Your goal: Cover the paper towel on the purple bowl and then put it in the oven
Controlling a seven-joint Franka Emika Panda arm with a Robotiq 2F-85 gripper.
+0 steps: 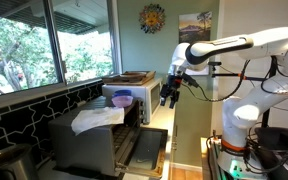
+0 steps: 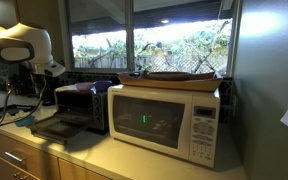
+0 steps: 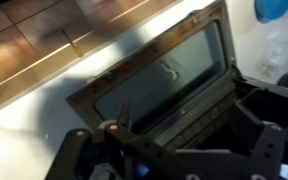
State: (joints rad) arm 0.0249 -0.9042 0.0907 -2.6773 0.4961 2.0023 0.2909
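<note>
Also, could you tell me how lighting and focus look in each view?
Wrist view: soft and blurred throughout, the oven door glass dim. In an exterior view the windows are bright and the paper towel well lit; in an exterior view the oven sits dim against backlit windows.

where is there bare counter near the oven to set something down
Bare counter runs in front of the microwave, beside the open door of the oven. Another strip lies past that door's outer edge, below the gripper. Crowded: the oven top holds the paper towel, with the purple bowl behind it.
</note>
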